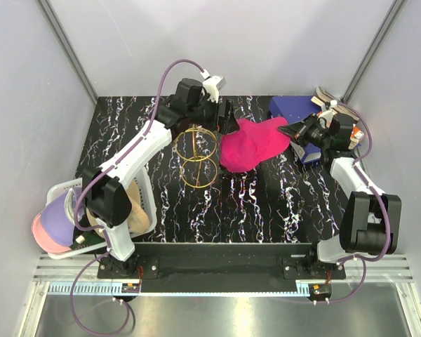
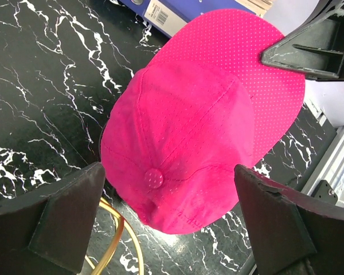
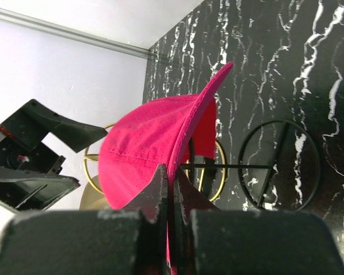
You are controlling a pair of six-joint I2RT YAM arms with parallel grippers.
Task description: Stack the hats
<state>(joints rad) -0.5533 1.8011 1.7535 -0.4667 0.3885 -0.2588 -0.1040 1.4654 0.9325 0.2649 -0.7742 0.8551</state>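
Note:
A magenta hat hangs over the back middle of the table, crown to the left and brim to the right. My right gripper is shut on the edge of its brim; in the right wrist view the brim runs down between the closed jaws. My left gripper stands wide open beside the crown, and its wrist view shows the crown between the two spread fingers without touching them. Lavender, light pink and tan hats lie in the basket at the left.
The white mesh basket sits at the table's left edge, under the left arm. A gold wire ring frame stands just left of the magenta hat, and a black wire ring frame stands beneath it. A blue box lies at the back right.

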